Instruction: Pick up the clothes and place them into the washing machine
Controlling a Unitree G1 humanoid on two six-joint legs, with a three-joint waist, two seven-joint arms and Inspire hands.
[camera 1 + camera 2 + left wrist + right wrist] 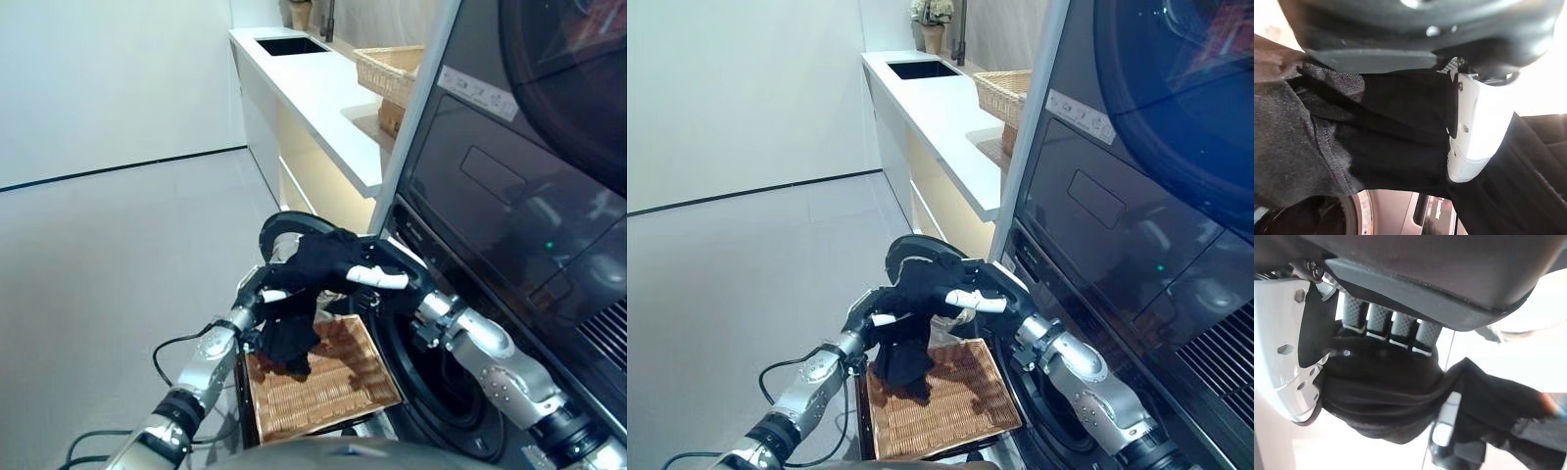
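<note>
Clothes: one black garment held in the air between both hands, above the wicker basket on the floor and just in front of the washing machine with its open round door. Right hand has fingers and white-covered thumb curled round a bunch of the cloth. Left hand presses its thumb into the fabric (its fingers are hidden, so probably gripping too), and the rest hangs toward the basket.

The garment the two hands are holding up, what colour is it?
Black. The garment hangs from both hands over the wicker basket; the right eye view shows it best.
</note>
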